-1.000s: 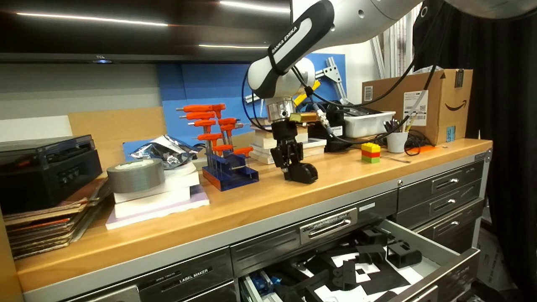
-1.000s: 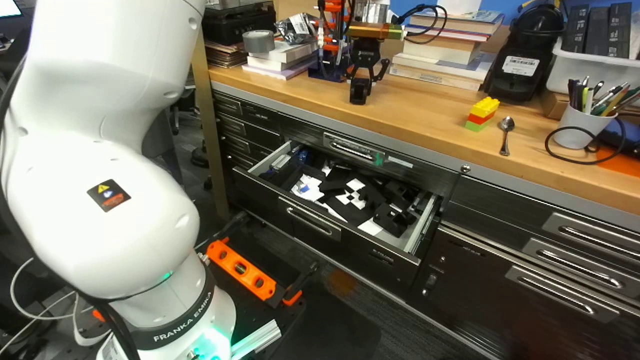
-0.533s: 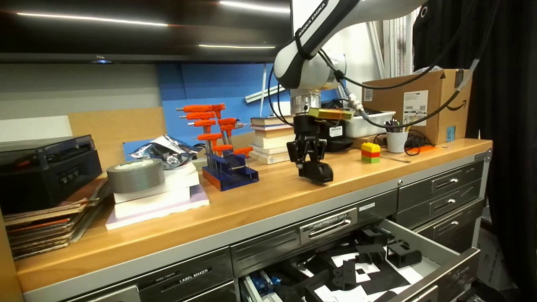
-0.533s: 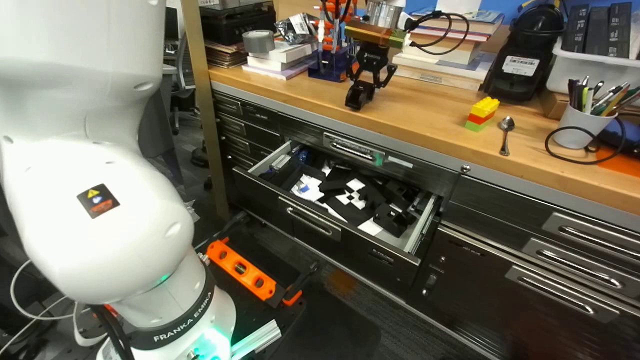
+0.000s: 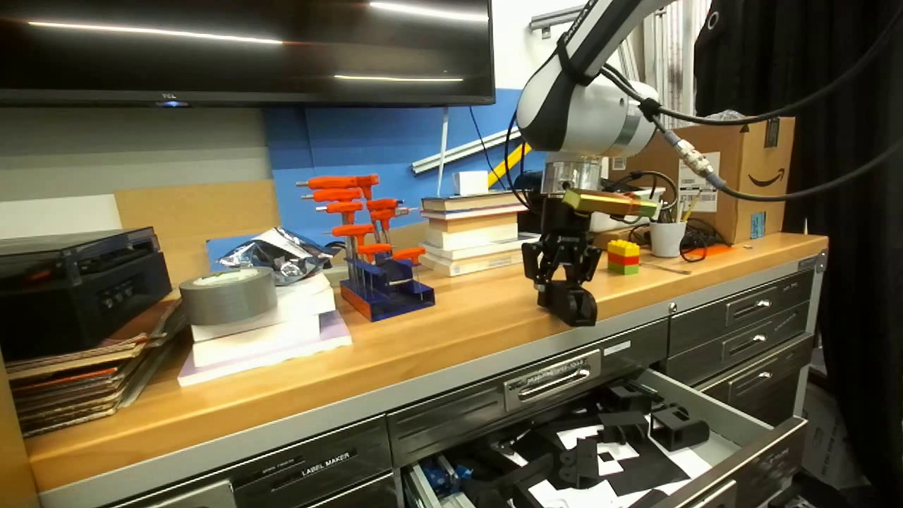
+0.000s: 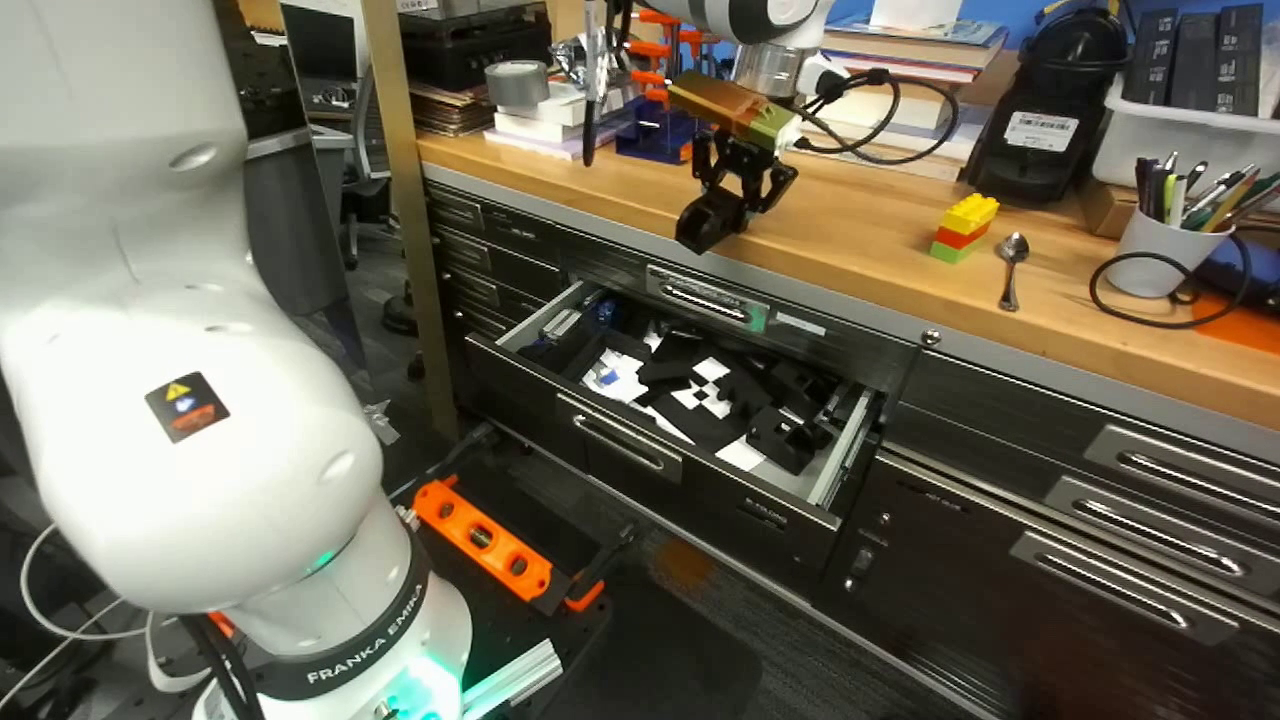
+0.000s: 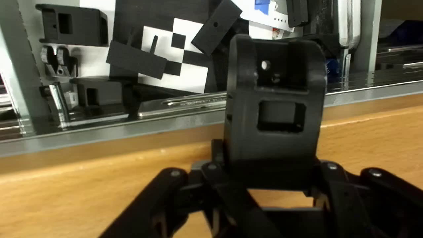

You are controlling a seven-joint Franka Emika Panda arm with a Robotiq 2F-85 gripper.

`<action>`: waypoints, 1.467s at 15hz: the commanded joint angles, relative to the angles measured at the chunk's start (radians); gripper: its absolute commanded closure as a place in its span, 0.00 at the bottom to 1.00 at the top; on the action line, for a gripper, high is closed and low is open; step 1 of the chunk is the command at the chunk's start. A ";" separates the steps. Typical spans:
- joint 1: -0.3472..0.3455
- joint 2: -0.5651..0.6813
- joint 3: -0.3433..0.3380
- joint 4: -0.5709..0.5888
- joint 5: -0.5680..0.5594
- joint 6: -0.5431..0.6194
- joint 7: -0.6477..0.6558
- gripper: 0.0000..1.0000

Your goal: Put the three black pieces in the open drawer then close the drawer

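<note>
My gripper [image 5: 562,282] is shut on a chunky black piece [image 7: 281,148], whose hollow, rounded end juts out past the fingers. In both exterior views they hang above the workbench's front edge, higher than the drawer [image 6: 720,482], which stands pulled out. Inside it, on black-and-white patterned sheets, lie several black parts. Among them are a box-like black piece [image 7: 74,26], a similar one [image 7: 102,94] by the bench edge, and flat black plates [image 7: 137,61]. Which of these belong to the three black pieces, I cannot tell. The held piece hides some of the drawer in the wrist view.
A metal-fronted drawer with a handle [image 5: 554,381] sits shut just above the open one. On the bench [image 6: 850,240] stand a blue rack with orange-red handles [image 5: 388,289], stacked books [image 5: 469,240], a toy block tower [image 6: 965,228], a spoon [image 6: 1012,265] and a pen cup [image 6: 1165,250].
Still holding the black piece, my gripper has travelled rightward along the bench in an exterior view and out toward its front edge, turning somewhat. The drawer and its contents look unchanged.
</note>
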 commanded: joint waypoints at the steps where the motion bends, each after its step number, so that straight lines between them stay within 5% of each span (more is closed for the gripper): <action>1: 0.009 -0.151 -0.019 -0.227 0.057 0.126 0.055 0.67; 6: 0.019 -0.243 -0.028 -0.396 0.115 0.216 0.159 0.67; 16: 0.041 -0.172 -0.019 -0.529 0.403 0.543 0.400 0.67; 22: 0.046 -0.123 -0.027 -0.603 0.322 0.684 0.764 0.67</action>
